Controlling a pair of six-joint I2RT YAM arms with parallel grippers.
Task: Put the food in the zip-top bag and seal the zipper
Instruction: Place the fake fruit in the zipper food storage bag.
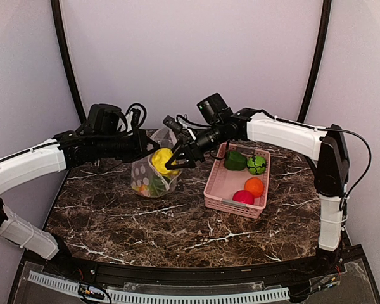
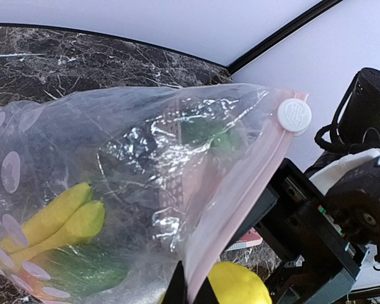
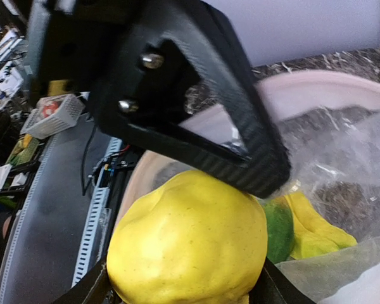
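**Zip-top bag (image 1: pixel 153 180) held up at centre frame, yellow pepper (image 1: pixel 163 160) at its mouth**

The zip-top bag stood just left of centre in the overhead view. Its bottom rested on the marble table (image 1: pixel 177 231) and its top was raised. The left end effector (image 1: pixel 147 151) reached in from the left of the frame and was pressed together on the bag's mouth edge. In the left wrist view the pinkish zipper (image 2: pixel 240 202) ran down the frame to the dark fingertips (image 2: pixel 176 291) at the bottom edge. Through the clear dotted plastic, a banana (image 2: pixel 57 221) and a green piece (image 2: pixel 88 269) lay at the lower left of that view.

The right end effector (image 1: pixel 179 158) came in from the upper right and pinched the yellow pepper between its fingers, right at the bag's opening. In the right wrist view the pepper filled the lower centre, with one black finger (image 3: pixel 196 120) crossing above it and the bag's rim curving behind. Whether the pepper had passed the rim could not be told.

More food lay in the pink basket (image 1: pixel 231 204), right of centre and just beside the bag. A green pepper (image 1: pixel 235 160) and a lighter green ball (image 1: pixel 256 164) sat at its upper end. An orange (image 1: pixel 254 186) and a red-pink ball (image 1: pixel 243 197) sat nearer the bottom of the frame.
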